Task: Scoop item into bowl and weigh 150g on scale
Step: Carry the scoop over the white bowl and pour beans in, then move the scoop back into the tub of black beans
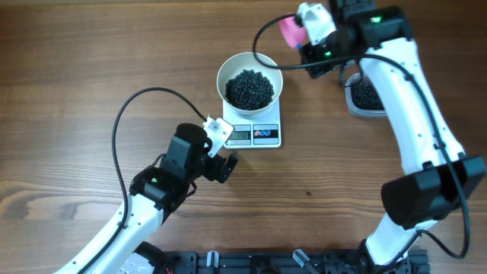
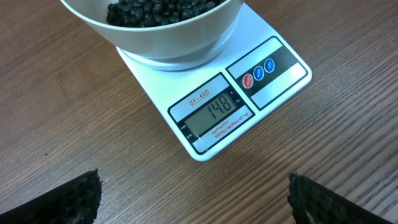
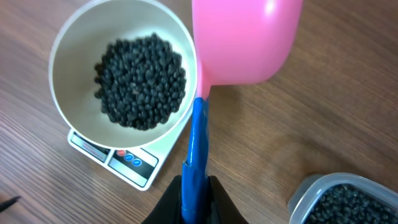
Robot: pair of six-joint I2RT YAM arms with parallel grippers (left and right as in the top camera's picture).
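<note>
Nearly there: the scale (image 2: 264, 34) display (image 2: 214, 111) reads 148, just under target
Right gripper (image 3: 198, 193) clamps the pink scoop (image 3: 245, 40) by its blue handle (image 3: 199, 143) beside the white bowl (image 3: 71, 56) of black beans (image 3: 140, 81); left gripper (image 2: 196, 199) hangs wide open, its camera facing the readout

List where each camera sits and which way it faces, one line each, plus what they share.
Overhead: above the table, facing straight down on bowl, scale and tub; left arm and right arm show.
Left wrist: low, facing the scale's display; open left gripper at bottom.
Right wrist: above, facing down past shut right gripper holding the scoop.
Shared: all see the bowl of beans on the scale.
</note>
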